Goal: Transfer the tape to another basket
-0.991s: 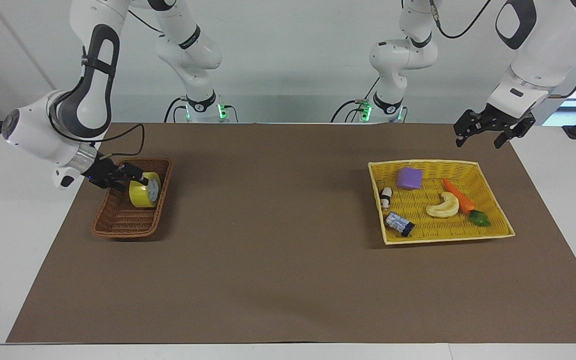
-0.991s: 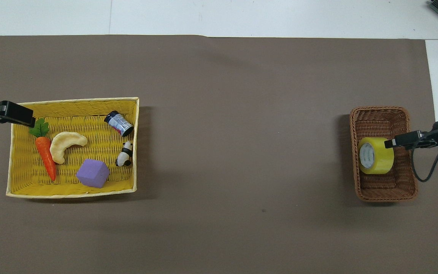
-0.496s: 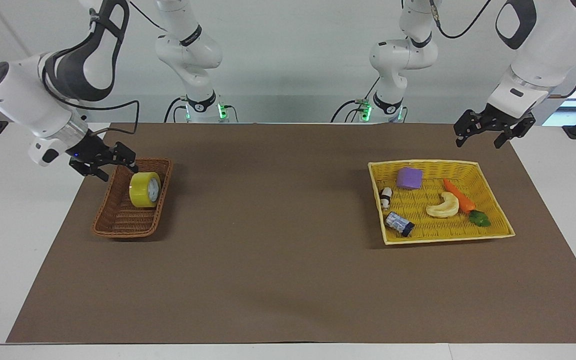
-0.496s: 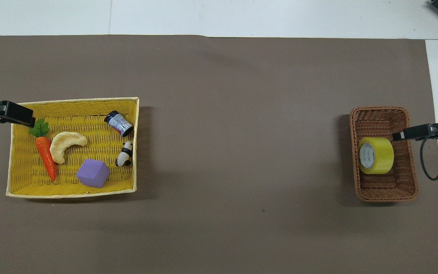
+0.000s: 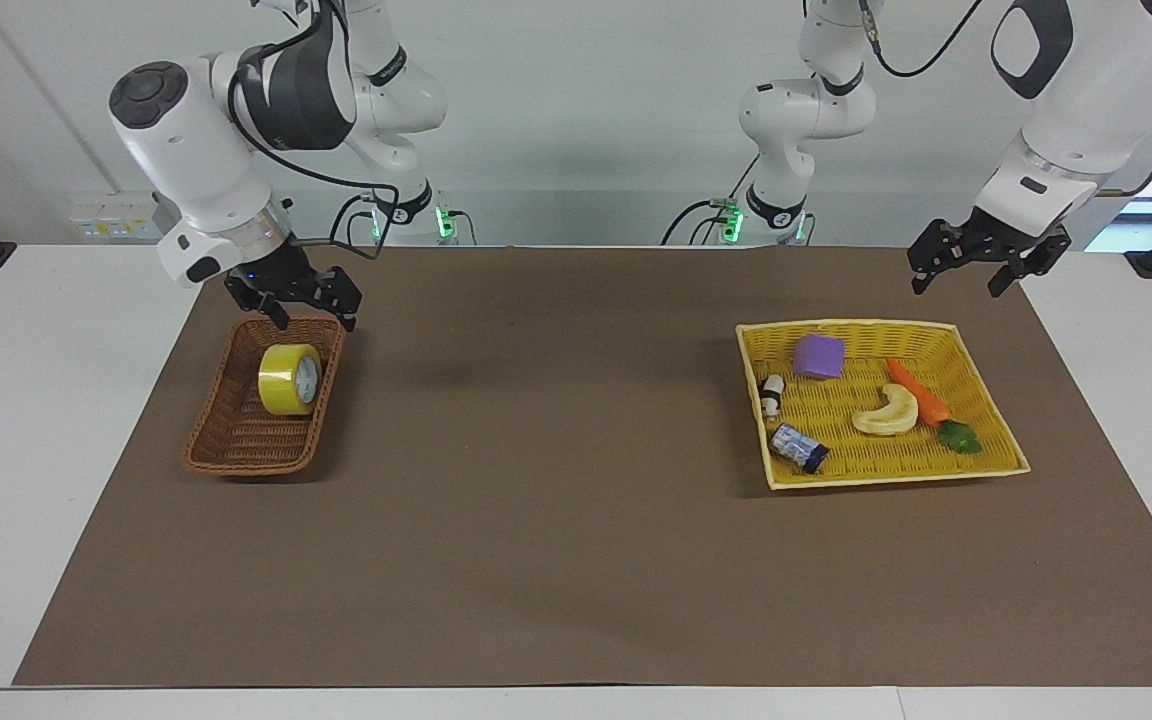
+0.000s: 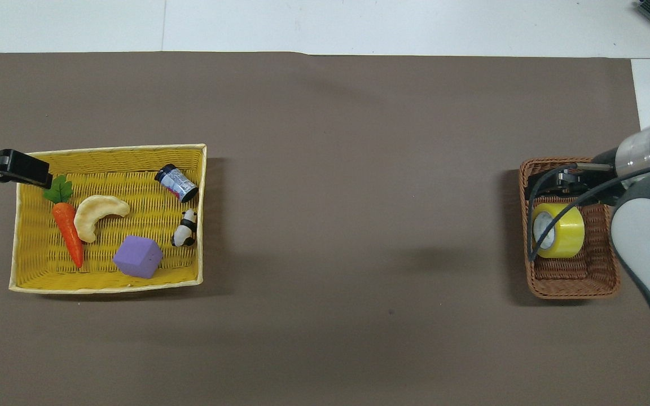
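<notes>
Tape [image 5: 289,379] sits in the basket [image 5: 236,440] on a brown-matted white bench [image 5: 26,400].
Right gripper [image 5: 294,300] above the basket, fingers spread, empty; left gripper [image 5: 966,262] waits, fingers spread; pale wall.

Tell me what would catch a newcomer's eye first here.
Probably the tape, a glossy yellow roll standing on edge in the brown basket at the right arm's end of the table, with the right gripper open over the basket's end farthest from the robots, not touching the roll. Next, the yellow basket at the left arm's end, holding a carrot and a purple block; the left gripper waits open above its corner.
</notes>
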You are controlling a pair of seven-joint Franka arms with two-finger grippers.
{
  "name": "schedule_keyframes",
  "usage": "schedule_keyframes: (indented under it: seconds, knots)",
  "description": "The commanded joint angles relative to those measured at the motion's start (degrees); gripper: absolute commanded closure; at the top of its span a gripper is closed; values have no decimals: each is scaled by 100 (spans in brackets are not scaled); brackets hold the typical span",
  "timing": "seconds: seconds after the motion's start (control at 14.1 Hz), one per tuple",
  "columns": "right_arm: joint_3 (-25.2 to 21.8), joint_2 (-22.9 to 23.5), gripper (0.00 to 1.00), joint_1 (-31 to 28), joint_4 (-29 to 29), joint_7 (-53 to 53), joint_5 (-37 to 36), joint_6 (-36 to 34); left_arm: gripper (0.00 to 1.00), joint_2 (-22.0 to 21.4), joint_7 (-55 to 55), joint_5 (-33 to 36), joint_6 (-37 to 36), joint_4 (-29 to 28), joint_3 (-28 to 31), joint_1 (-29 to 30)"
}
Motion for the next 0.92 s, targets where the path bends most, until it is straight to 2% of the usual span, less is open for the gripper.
schedule_keyframes:
  seconds: [0.0, 0.42, 0.5, 0.71, 0.85]
  knots:
    - [-66, -276, 0, -43, 335, 299, -211, -471, 0, -37, -16, 46, -102, 18, 13, -9]
    - [-110, -294, 0, -149, 1856, 352, -404, -1913, 0, -37, -16, 46, -102, 18, 13, -9]
    - [-102, -372, 0, -149, 1814, 370, -413, -1959, 0, -37, -16, 46, -102, 18, 13, -9]
    - [-5, -1022, 0, -62, 955, 877, -422, -1688, 0, -37, -16, 46, -102, 18, 13, 0]
    - [4, -1059, 0, -35, 900, 845, -396, -1800, 0, -37, -16, 46, -102, 18, 13, -9]
